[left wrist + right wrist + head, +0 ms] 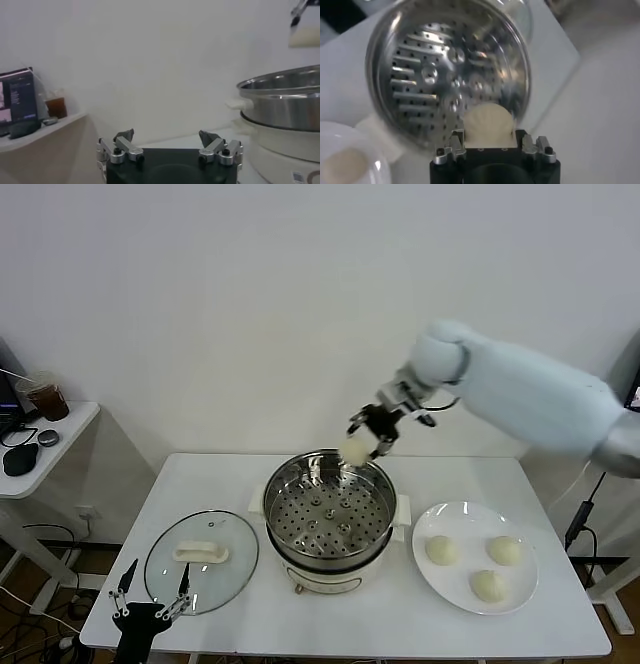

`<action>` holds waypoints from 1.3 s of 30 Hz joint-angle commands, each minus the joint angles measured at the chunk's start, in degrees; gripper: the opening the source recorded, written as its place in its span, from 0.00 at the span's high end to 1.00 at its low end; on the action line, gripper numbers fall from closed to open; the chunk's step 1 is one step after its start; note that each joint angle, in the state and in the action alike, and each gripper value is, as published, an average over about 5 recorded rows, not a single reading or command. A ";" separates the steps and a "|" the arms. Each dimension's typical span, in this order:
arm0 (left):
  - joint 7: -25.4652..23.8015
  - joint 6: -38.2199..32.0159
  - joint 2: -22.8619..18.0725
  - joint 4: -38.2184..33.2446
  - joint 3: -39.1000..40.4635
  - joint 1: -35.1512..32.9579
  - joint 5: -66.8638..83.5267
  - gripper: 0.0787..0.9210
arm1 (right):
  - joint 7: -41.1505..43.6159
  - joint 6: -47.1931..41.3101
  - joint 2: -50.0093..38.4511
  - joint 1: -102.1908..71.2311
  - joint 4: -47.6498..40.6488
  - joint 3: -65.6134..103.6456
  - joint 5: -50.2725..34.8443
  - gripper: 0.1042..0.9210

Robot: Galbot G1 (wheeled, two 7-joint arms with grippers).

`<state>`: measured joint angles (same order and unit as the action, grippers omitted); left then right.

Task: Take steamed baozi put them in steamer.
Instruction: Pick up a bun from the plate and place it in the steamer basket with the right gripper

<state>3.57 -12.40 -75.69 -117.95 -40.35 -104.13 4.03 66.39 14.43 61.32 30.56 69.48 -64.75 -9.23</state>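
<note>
My right gripper [362,442] is shut on a cream-white baozi [354,451] and holds it above the far rim of the steamer [330,522], a shiny steel pot with a perforated tray on a cream-white base. In the right wrist view the baozi [488,125] sits between the jaws over the tray [435,80]. Three more baozi [441,550] [505,550] [488,585] lie on a white plate [435,579] to the right. My left gripper [150,599] is open and empty, low at the table's front left corner; in its own view it [167,144] faces the wall, with the steamer at the right edge.
A round glass lid [200,560] with a white handle lies flat left of the steamer, just beyond my left gripper. A side shelf [40,446] at the far left holds a drink cup [48,397] and a mouse. A wall stands behind the table.
</note>
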 commanded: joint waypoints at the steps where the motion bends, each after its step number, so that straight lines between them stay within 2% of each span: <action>1: 0.00 0.04 0.14 -0.02 -0.38 -0.09 -0.02 0.12 | -0.12 10.84 10.17 1.64 -1.10 -6.47 2.48 0.39; 12: 0.04 0.07 -0.29 -0.12 -1.53 0.17 0.11 0.12 | -5.58 21.04 12.55 -5.46 -9.63 -3.20 24.10 0.39; 26: 0.19 0.03 -0.38 0.50 -1.73 0.92 0.19 0.12 | -8.41 25.06 13.61 -8.45 -13.88 0.27 31.72 0.38; 29: 0.23 0.03 -0.36 0.59 -1.78 1.00 0.17 0.12 | -8.75 25.57 14.12 -8.91 -14.41 0.37 32.19 0.34; 36: 0.32 0.00 -0.55 0.46 -1.94 1.04 0.14 0.12 | -9.60 26.38 14.50 -9.57 -14.49 0.44 32.17 0.14; 39: 0.35 -0.02 -0.66 0.45 -1.98 1.03 0.11 0.12 | -9.60 26.12 13.70 -8.82 -13.34 0.36 30.35 0.12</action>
<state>3.91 -12.37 -76.41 -117.62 -42.29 -103.08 4.15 57.75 38.82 74.16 22.54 57.22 -64.93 19.19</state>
